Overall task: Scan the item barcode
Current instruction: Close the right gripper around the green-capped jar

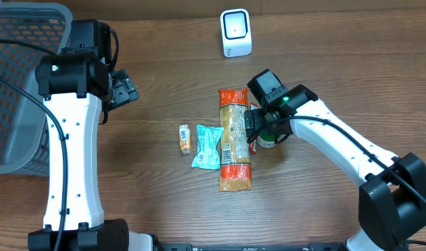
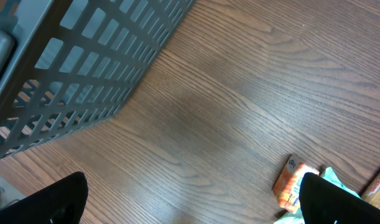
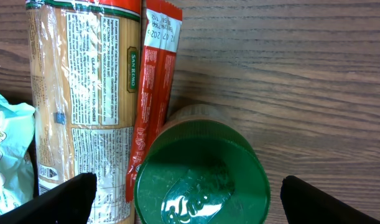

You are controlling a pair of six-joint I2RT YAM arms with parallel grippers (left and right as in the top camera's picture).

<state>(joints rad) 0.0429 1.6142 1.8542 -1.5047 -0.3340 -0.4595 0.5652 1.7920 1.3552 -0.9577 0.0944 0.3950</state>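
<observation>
Right claw [image 3: 186,190] spread wide, straddling the upright green-lidded jar [image 3: 202,168], fingers clear of it. Pasta packet [image 3: 84,93] lies just beside the jar. Left claw [image 2: 190,208] gapes empty above bare bench [image 2: 239,93], basket [image 2: 84,62] nearby.

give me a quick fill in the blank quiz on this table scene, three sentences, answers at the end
1. The right gripper hangs open over a jar whose round plastic lid is ____.
2. The grey mesh plastic basket stands on the robot's ____ side of the wooden table.
3. The left gripper is open above bare wood and holds ____.

Missing words: green; left; nothing
</observation>
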